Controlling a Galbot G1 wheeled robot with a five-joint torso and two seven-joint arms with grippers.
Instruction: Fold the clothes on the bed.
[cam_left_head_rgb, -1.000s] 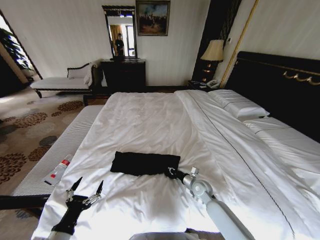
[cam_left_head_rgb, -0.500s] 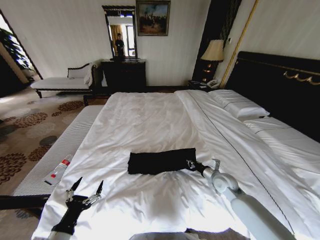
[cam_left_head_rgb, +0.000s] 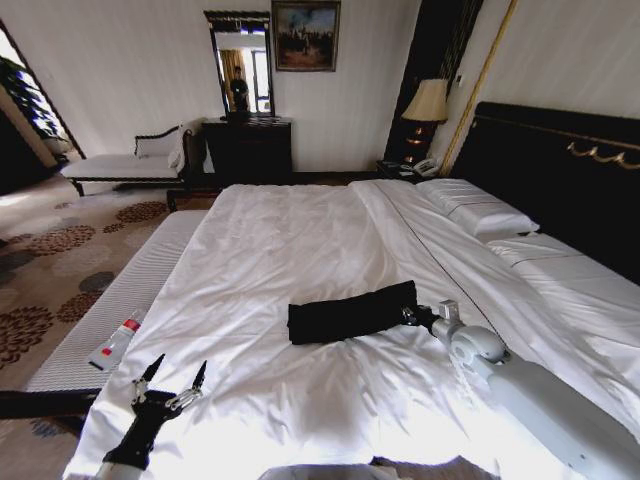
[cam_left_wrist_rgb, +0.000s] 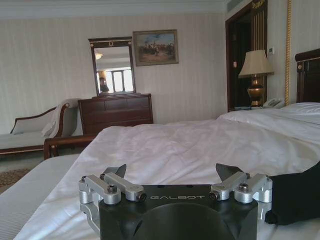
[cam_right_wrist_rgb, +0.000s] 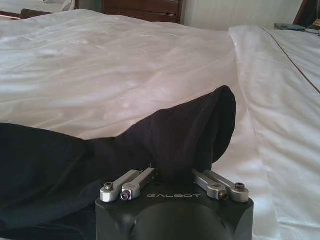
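Observation:
The clothes (cam_left_head_rgb: 350, 312) lie as a long black folded bundle across the middle of the bed (cam_left_head_rgb: 290, 230), slanting up to the right. My right gripper (cam_left_head_rgb: 408, 315) is shut on the bundle's right end. In the right wrist view the black cloth (cam_right_wrist_rgb: 165, 140) bunches up between the closed-in fingers (cam_right_wrist_rgb: 135, 180) of that gripper (cam_right_wrist_rgb: 174, 175). My left gripper (cam_left_head_rgb: 172, 380) hovers open over the bed's near left corner, apart from the clothes. The left wrist view shows its spread fingers (cam_left_wrist_rgb: 120, 172) with nothing between them, and the black bundle (cam_left_wrist_rgb: 300, 197) beyond at one side.
A striped bench (cam_left_head_rgb: 120, 300) runs along the bed's left side with a small tube (cam_left_head_rgb: 115, 342) on it. Pillows (cam_left_head_rgb: 475, 205) and a black headboard (cam_left_head_rgb: 560, 170) are on the right. A chaise (cam_left_head_rgb: 120, 165), dresser (cam_left_head_rgb: 248, 150) and lamp (cam_left_head_rgb: 425, 110) stand at the far wall.
My right gripper has pulled the clothes to the right and slightly farther up the bed, tilting the bundle. The left arm has stayed still.

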